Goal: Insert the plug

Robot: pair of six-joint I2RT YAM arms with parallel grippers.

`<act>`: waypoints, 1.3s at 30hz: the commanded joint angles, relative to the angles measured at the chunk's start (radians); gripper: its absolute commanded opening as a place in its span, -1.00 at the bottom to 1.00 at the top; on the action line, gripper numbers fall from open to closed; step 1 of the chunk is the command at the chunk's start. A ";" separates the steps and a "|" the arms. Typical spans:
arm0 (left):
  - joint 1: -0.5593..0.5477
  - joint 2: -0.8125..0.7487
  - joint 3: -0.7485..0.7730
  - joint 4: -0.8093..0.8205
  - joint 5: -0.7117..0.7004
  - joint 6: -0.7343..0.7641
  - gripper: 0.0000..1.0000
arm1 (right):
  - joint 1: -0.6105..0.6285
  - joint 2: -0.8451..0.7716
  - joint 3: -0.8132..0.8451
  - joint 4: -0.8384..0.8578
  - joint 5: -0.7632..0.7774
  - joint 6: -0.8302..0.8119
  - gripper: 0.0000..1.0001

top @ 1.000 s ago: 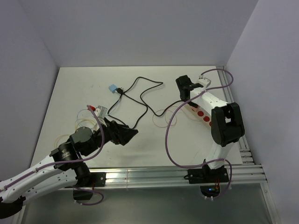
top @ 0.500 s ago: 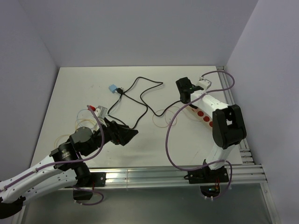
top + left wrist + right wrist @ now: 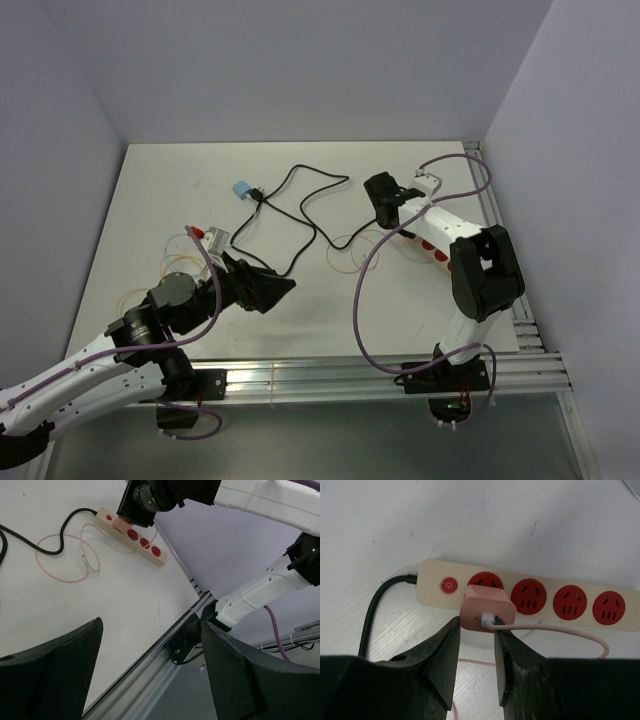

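Observation:
A pink plug [image 3: 487,607] sits in the first socket of the beige power strip [image 3: 549,587], next to its red switch. Its thin pink cable [image 3: 560,628] runs off to the right. My right gripper [image 3: 476,622] hovers just behind the plug, jaws slightly apart, not clamping it; the right finger touches the cable. In the top view the right gripper [image 3: 385,205] is at the strip's left end [image 3: 432,247]. My left gripper [image 3: 275,290] is open and empty over the table's middle front. In the left wrist view the plug [image 3: 120,525] shows under the right gripper [image 3: 137,510].
A black cord [image 3: 300,215] winds across the table from the strip to a blue adapter [image 3: 241,189]. The pink cable loops [image 3: 350,250] lie left of the strip. An aluminium rail [image 3: 350,375] runs along the near edge, another along the right edge.
My right gripper has moved left and toward the near side along the strip's left end. The left arm has not moved.

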 commanded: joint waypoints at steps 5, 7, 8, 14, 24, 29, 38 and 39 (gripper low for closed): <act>0.004 -0.005 0.043 -0.009 0.030 -0.001 0.70 | -0.084 0.043 -0.088 -0.056 -0.379 -0.042 -1.00; 0.004 -0.010 0.041 -0.001 0.027 0.002 0.70 | -0.095 0.044 -0.097 -0.056 -0.402 -0.062 -1.00; 0.004 -0.008 0.038 0.002 0.030 0.002 0.70 | -0.105 0.035 -0.104 -0.044 -0.428 -0.070 -1.00; 0.004 0.022 0.050 0.014 0.056 0.000 0.70 | -0.159 0.043 -0.092 -0.079 -0.420 -0.112 -1.00; 0.004 0.030 0.052 0.011 0.058 -0.015 0.70 | -0.190 0.060 -0.078 -0.080 -0.429 -0.171 -1.00; 0.004 0.056 0.059 0.020 0.073 -0.021 0.69 | -0.179 0.028 -0.095 -0.033 -0.405 -0.216 -1.00; 0.004 0.078 0.081 0.005 0.046 -0.020 0.68 | -0.041 -0.172 0.003 0.056 -0.291 -0.309 -0.88; 0.004 0.079 0.081 -0.001 0.035 -0.018 0.68 | -0.029 -0.186 0.021 0.055 -0.308 -0.306 -0.85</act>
